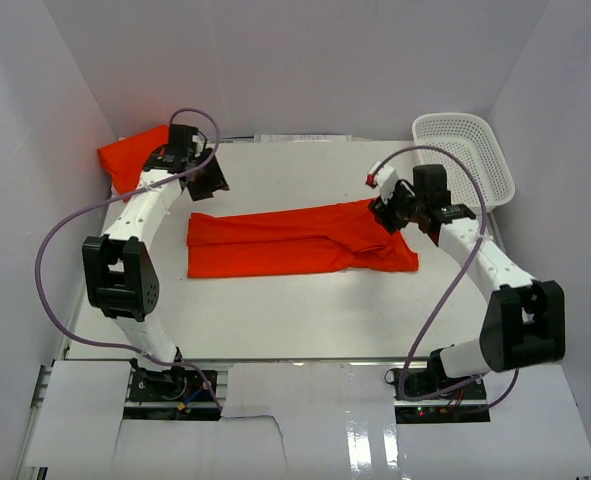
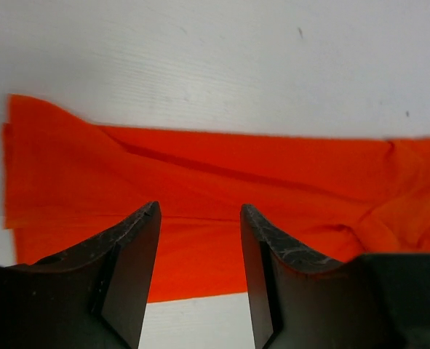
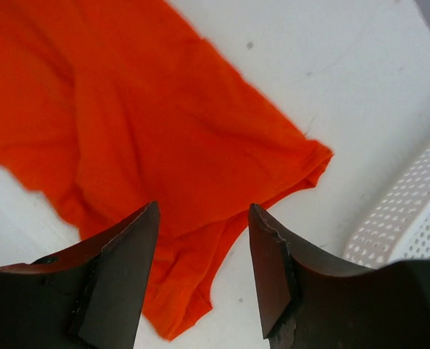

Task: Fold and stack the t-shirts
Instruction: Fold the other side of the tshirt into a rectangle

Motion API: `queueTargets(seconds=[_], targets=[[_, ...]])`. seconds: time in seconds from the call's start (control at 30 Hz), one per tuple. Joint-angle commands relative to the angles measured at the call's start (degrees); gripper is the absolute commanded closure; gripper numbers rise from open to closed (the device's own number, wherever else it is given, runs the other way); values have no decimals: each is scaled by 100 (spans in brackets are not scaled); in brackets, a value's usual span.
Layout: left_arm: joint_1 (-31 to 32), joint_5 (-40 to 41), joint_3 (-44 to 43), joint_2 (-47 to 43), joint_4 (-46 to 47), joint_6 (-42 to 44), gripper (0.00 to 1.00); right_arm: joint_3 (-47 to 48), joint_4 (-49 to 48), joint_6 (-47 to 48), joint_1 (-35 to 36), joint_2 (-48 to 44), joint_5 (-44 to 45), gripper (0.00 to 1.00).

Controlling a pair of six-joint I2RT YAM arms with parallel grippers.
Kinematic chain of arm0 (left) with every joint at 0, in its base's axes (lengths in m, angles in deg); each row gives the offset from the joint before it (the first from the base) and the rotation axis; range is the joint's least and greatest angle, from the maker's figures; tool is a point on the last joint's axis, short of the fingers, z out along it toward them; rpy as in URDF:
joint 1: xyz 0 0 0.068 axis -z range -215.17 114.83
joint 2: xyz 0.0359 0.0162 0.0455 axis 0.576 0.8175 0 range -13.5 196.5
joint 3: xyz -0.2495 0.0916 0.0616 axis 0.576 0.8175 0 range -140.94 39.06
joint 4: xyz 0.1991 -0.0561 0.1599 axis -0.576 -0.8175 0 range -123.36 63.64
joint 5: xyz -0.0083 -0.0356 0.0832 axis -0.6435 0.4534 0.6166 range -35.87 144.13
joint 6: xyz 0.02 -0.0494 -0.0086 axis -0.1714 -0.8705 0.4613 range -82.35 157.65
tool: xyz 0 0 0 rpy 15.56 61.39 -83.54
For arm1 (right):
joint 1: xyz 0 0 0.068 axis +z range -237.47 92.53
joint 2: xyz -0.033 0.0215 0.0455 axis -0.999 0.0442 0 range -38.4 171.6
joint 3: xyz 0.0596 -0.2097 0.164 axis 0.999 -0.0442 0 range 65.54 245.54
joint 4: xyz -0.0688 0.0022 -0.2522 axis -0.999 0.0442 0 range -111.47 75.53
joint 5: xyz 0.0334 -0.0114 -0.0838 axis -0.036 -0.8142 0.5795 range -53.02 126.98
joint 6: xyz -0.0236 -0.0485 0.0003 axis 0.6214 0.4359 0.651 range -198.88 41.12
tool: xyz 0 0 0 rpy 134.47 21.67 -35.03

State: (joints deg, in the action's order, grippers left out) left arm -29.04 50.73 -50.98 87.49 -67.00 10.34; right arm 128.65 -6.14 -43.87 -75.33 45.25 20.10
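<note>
One orange-red t-shirt (image 1: 295,243) lies folded into a long strip across the middle of the white table (image 1: 275,320). A second t-shirt (image 1: 130,155) sits folded in the back left corner. My left gripper (image 1: 211,180) hovers just beyond the strip's left end. In the left wrist view the gripper (image 2: 200,211) is open, with the t-shirt (image 2: 222,182) lying flat below and beyond it. My right gripper (image 1: 387,215) hangs over the strip's right end. In the right wrist view this gripper (image 3: 202,211) is open and empty above the t-shirt (image 3: 127,123) and its sleeve edge.
A white mesh basket (image 1: 465,155) stands tilted at the back right, close to the right arm; its wall (image 3: 411,211) shows in the right wrist view. White walls enclose the table on three sides. Purple cables loop off both arms.
</note>
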Motion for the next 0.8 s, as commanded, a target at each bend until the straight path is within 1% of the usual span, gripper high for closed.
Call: queueTargets(seconds=[0.0, 0.07, 0.17, 0.3, 0.33, 0.5, 0.53, 0.63, 0.77], targets=[[537, -530, 58, 271, 4, -222, 42, -904, -355, 1042, 156, -797, 27, 41], [766, -565, -92, 465, 4, -292, 42, -1395, -364, 1262, 305, -1357, 1, 40], [1109, -626, -400, 825, 21, -476, 42, -1888, -435, 1579, 446, -1912, 36, 38], [1259, -960, -786, 1273, 109, -661, 42, -2372, -531, 1851, 675, -2318, 132, 38], [1311, -1004, -952, 1474, 101, -679, 42, -2478, -679, 1878, 780, -2423, 159, 38], [1461, -1452, -1524, 2117, 109, -828, 42, -3136, -1207, 2159, 1246, -2460, 773, 38], [1487, -1488, -1604, 2266, 109, -881, 42, -3234, -1452, 2229, 1342, -2425, 853, 38], [1601, -1628, -1929, 2451, 109, -978, 42, -3551, -1831, 2396, 1440, -2311, 1055, 38], [1716, -1866, -2306, 2715, 100, -1048, 42, -3911, -2664, 2511, 1484, -2213, 1301, 38]])
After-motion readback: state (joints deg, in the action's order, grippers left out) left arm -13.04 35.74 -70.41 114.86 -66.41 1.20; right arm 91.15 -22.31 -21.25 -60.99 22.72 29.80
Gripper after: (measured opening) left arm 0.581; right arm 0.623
